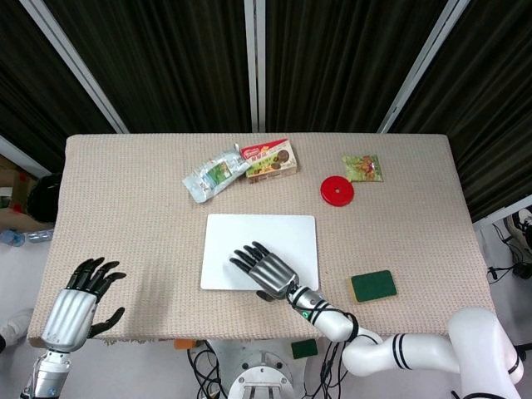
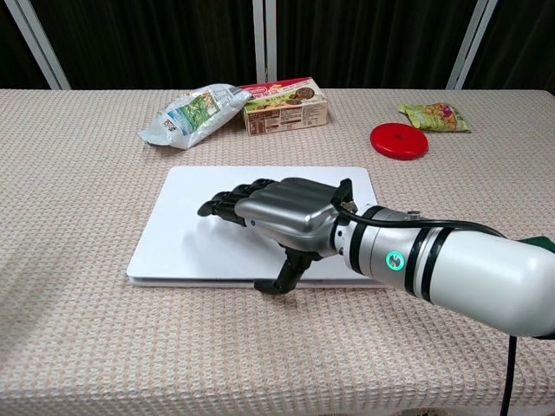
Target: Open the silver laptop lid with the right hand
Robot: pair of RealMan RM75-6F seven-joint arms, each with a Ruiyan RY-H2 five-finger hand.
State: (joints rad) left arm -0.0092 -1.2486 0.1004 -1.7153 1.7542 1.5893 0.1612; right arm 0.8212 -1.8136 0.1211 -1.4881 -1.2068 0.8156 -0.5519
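Laptop [image 1: 259, 251] lies shut near the worktop's [image 1: 125, 208] front edge, the right robot hand [image 2: 282, 217] resting open-fingered on its lid with the thumb hooked at the front lip, so the next move likely calls for lifting that edge upward.

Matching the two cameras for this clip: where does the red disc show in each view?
Head view: the red disc lies right of centre on the table, up and to the right of the laptop.
Chest view: the red disc lies at upper right, beyond the laptop's far right corner.
Shared landmark: the green snack packet just beyond it to the right.
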